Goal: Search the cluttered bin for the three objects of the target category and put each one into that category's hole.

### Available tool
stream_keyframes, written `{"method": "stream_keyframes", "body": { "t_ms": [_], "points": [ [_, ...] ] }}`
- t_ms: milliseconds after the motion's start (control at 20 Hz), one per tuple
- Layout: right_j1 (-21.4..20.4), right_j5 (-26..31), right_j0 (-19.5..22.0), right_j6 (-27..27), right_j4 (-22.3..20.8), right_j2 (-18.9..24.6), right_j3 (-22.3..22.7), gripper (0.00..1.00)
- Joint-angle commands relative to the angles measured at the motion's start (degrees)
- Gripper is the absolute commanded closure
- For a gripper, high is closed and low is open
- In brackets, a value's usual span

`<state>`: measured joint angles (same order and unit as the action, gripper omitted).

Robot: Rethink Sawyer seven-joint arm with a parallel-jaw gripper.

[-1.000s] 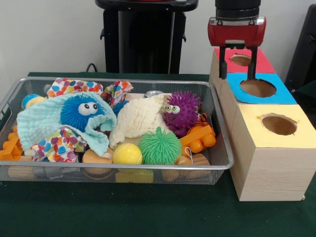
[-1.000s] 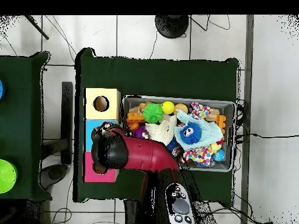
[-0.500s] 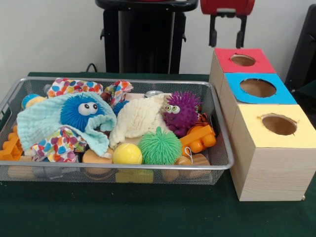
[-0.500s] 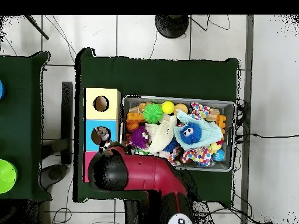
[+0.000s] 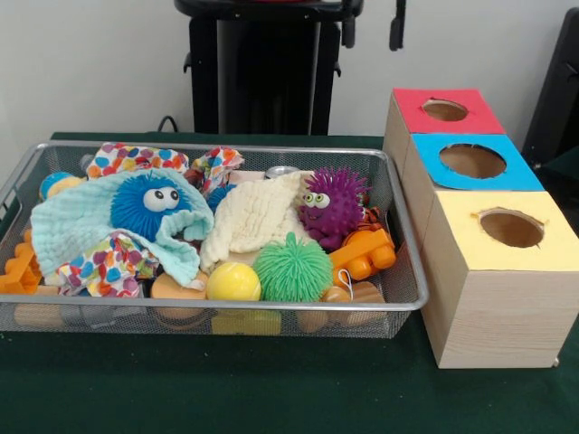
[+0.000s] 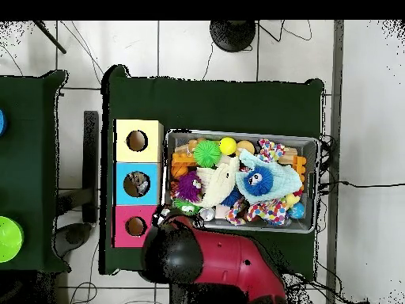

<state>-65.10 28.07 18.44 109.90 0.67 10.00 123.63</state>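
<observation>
Wire-mesh bin [image 5: 398, 298] on the green table [image 5: 271, 389] is cluttered. Pincer [image 5: 372, 25] hangs spread, empty, at top edge. Target category unclear. The purple spiky ball [image 5: 332, 205] sits by the bin's right wall; cream cloth [image 5: 253, 217] could snag.

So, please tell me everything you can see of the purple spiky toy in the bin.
The purple spiky toy is a round ball, apparently soft rubber, covered in thin spikes, with two white googly eyes facing the front camera. It sits upright near the wire bin's box-side end, pressed against the cream cloth, above the orange block and the green spiky ball.
</observation>
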Motion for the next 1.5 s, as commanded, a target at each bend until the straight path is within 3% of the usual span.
{"method": "stream_keyframes", "body": {
  "t_ms": [50, 400, 700, 1300, 1500],
  "points": [
    [-1.6, -0.6, 5.7, -11.5, -3.7, 9.7, 8.1, 0.0],
    [-0.4, -4.0, 11.5, -11.1, -7.3, 14.1, 10.4, 0.0],
    [4.5, -8.7, 13.6, -7.2, -14.1, 15.0, 10.4, 0.0],
    [12.9, -10.8, 14.7, -3.4, -25.1, 12.3, 4.7, 0.0],
    [16.3, -12.2, 16.9, -3.9, -27.6, 13.6, 3.6, 0.0]
  ]
}}
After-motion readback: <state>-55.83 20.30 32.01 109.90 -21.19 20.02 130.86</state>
